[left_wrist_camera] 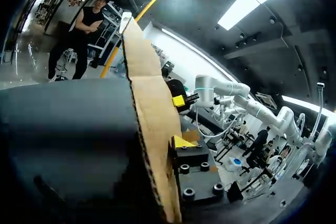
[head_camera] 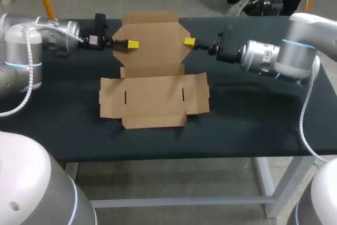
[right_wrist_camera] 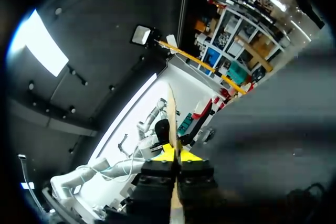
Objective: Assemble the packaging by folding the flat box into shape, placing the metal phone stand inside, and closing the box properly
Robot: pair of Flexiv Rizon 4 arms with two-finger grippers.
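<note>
Nearest us the flat box (head_camera: 152,101) lies unfolded, our right gripper (right_wrist_camera: 176,155) pinching its far flap (head_camera: 152,35), our left gripper (head_camera: 131,44) grip unclear; uneven lifting could twist it.

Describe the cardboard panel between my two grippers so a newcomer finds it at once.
On the dark table lies one flat cardboard box. Its far panel sits between the left gripper and right gripper. Unlike the wider near section with its two slots, it is narrower and uncut.
</note>
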